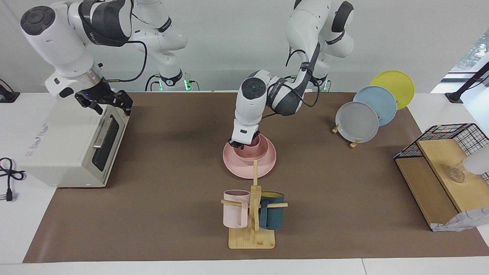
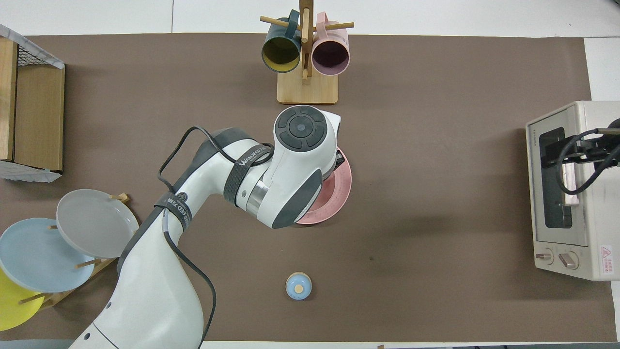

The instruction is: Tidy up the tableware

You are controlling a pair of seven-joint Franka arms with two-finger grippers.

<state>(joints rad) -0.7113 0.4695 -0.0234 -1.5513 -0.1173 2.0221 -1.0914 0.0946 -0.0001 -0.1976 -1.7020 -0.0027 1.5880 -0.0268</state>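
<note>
The pink plate (image 1: 244, 170) lies mid-table, nearer the robots than the mug rack. The pink bowl (image 1: 248, 154) sits on it and the pink cup (image 1: 256, 140) stands upright in the bowl. My left gripper (image 1: 237, 144) is down at the cup's rim, on the side toward the right arm's end; its hold on the cup is not visible. In the overhead view the left arm hides the cup, and only the plate's edge (image 2: 334, 201) and part of the bowl show. My right gripper (image 1: 112, 104) waits open over the toaster oven (image 1: 72, 141).
A wooden mug rack (image 1: 253, 214) holds a pale pink mug (image 1: 235, 214) and a dark blue mug (image 1: 272, 215). Grey (image 1: 356, 121), blue and yellow plates stand in a rack. A wire-and-wood shelf (image 1: 439, 179) is at the left arm's end. A small blue round knob (image 2: 298, 285) lies near the robots.
</note>
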